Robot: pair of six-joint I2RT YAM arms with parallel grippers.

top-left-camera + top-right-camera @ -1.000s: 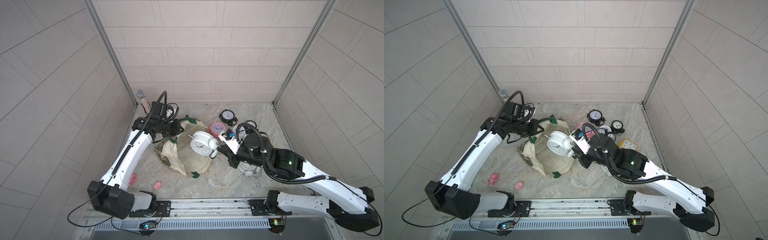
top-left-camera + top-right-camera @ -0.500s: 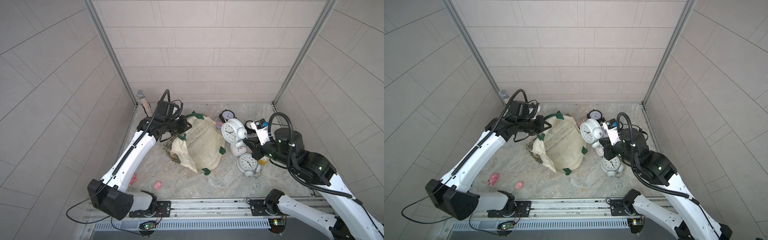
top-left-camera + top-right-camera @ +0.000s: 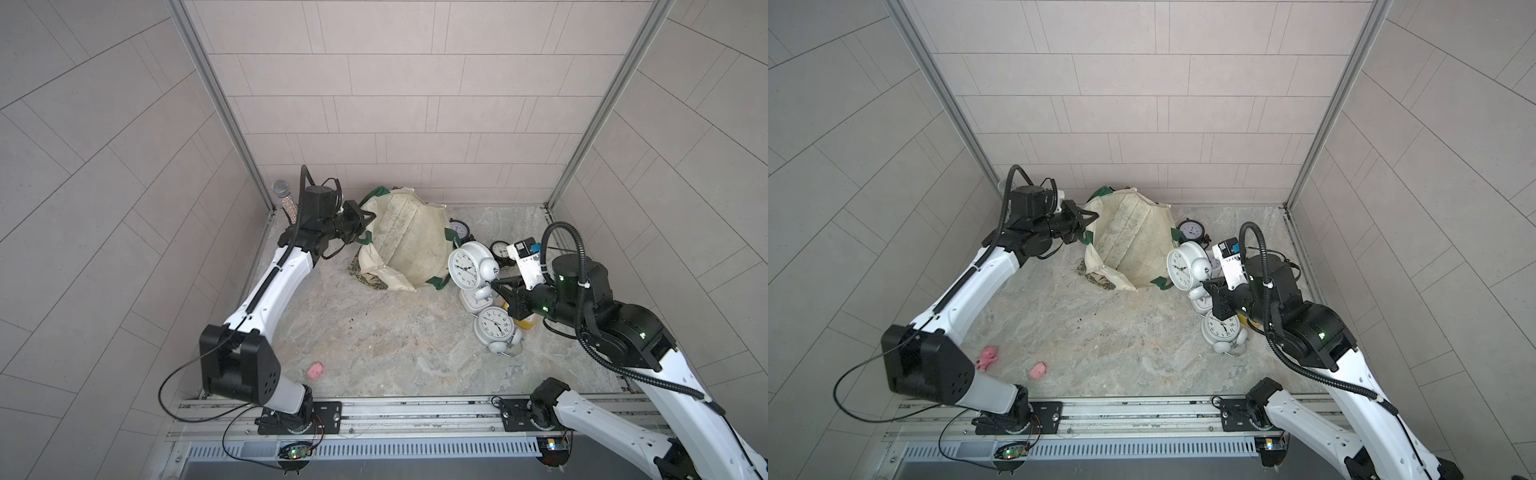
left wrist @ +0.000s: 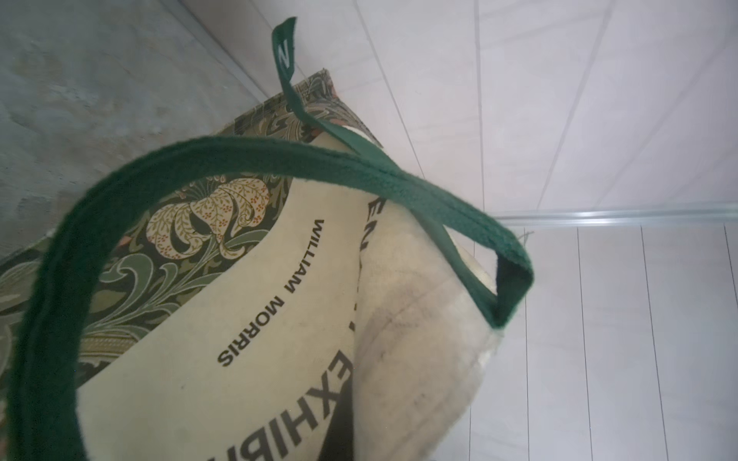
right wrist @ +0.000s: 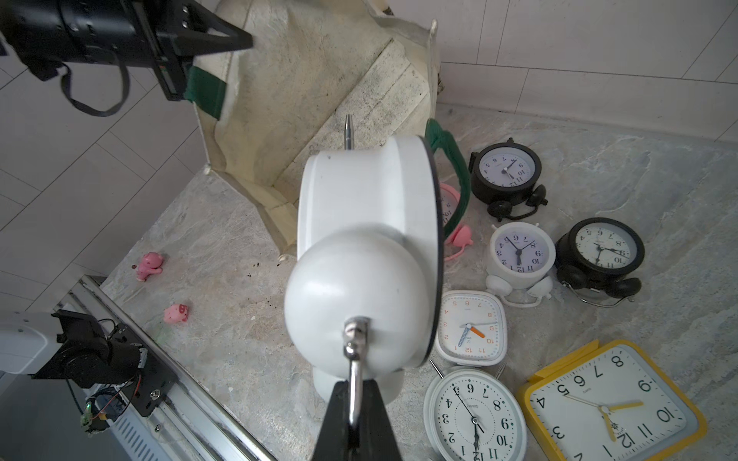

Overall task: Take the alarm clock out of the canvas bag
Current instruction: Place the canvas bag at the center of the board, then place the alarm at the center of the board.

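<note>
The grey stone surface (image 3: 374, 345) sat inside tiled walls (image 3: 415, 83). Near its right edge, the right gripper (image 5: 353, 385) pinched the metal handle (image 5: 353, 355) of the big white round alarm clock (image 5: 359, 239), clear of the cream canvas bag with green handles (image 3: 409, 241). Further back, the left gripper (image 3: 368, 218) pinched that bag's top edge. The clock should probably go down slowly onto a bare spot. I counted two pink toys (image 3: 988, 358) and seven other clocks (image 5: 475, 419).

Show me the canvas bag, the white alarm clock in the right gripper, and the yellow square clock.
canvas bag (image 3: 409, 245): in a top view, on its cream cloth.
white alarm clock (image 3: 465, 269): in a top view, on its dial.
yellow square clock (image 5: 623, 383): in the right wrist view, on its dial.
</note>
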